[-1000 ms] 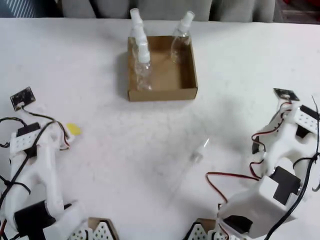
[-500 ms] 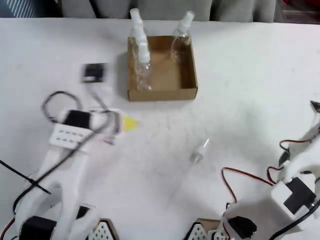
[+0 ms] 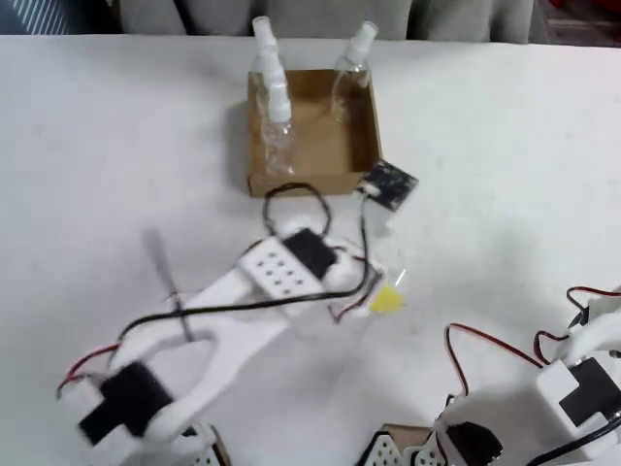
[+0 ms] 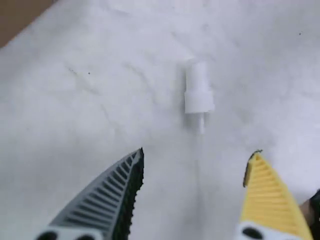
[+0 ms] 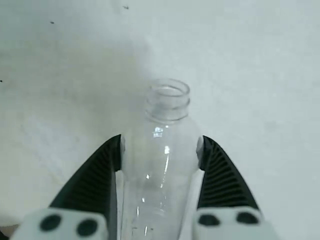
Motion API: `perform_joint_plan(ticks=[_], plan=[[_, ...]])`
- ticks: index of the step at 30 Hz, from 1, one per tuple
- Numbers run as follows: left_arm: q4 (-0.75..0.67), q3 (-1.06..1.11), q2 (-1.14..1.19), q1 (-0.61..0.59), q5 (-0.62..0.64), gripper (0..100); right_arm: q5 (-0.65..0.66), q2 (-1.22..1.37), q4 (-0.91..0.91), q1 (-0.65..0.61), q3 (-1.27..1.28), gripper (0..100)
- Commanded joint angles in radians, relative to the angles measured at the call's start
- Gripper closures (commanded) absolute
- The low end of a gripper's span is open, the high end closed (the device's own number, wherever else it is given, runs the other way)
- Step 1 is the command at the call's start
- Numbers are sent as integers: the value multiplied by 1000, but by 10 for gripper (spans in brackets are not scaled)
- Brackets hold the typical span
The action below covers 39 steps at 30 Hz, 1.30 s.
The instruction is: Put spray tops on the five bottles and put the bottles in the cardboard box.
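surface: white table (image 3: 505,116) | behind: grey chair backs (image 3: 466,15) along far edge | light: even

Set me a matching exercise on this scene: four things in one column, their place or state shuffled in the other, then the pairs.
Things
1. spray top
2. uncapped bottle
3. cardboard box
4. left gripper

Place or state
A. jaws apart, close to the loose spray top
B. clamped in the right gripper
C. lying loose on the white table
D. holds capped bottles standing upright

Pairs: 1-C, 2-B, 3-D, 4-A
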Motion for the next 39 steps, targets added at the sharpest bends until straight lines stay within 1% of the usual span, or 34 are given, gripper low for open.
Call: perform_joint_plan(ticks=[1,3,6,8,12,14,27,33,35,39], plan=[[-17,-155,136,18,-8,685,12,-5,-8,8,-38,981],[-17,-176,180,24,-9,710,12,-5,-8,5,-38,981],[-18,-201,219,48,-11,774,12,-5,-8,1,-38,981],[-21,-221,239,51,-12,788,12,-5,-8,-1,-35,981],[-25,-262,292,36,-87,729,12,-4,-8,-1,-35,980],[-20,-287,326,33,-94,710,12,-4,-8,-1,-35,980],[-20,-502,598,31,-94,710,12,-4,-8,2,-35,980],[-18,-534,641,31,-94,711,12,-4,-8,4,-34,980],[-20,-534,641,31,-97,732,12,-4,-8,4,-34,980],[-25,-534,642,36,-103,847,12,-4,-8,1,-34,980]])
